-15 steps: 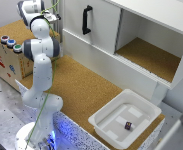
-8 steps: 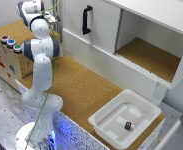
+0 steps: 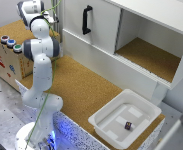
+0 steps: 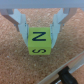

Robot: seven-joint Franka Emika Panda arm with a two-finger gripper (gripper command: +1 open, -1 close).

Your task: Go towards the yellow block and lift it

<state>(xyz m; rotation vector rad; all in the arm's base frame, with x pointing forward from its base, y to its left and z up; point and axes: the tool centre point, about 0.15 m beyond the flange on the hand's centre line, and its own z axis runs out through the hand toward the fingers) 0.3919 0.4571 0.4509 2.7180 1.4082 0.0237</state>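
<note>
The yellow block [image 4: 40,41], with a black N on one face and an S on another, sits between my gripper's [image 4: 41,36] two fingers in the wrist view. One finger [image 4: 21,24] presses each side, so the gripper is shut on the block, over a cork surface. I cannot tell how far the block is off the cork. In the exterior view the gripper [image 3: 54,20] is at the far upper left beside the cabinet, and the block is hidden there.
A white cabinet with a black handle [image 3: 86,20] and an open compartment [image 3: 146,55] stands along the back. A white bin [image 3: 103,120] at the exterior view's lower right holds a small dark object [image 3: 127,125]. A wooden box [image 3: 3,62] with coloured caps stands at the left.
</note>
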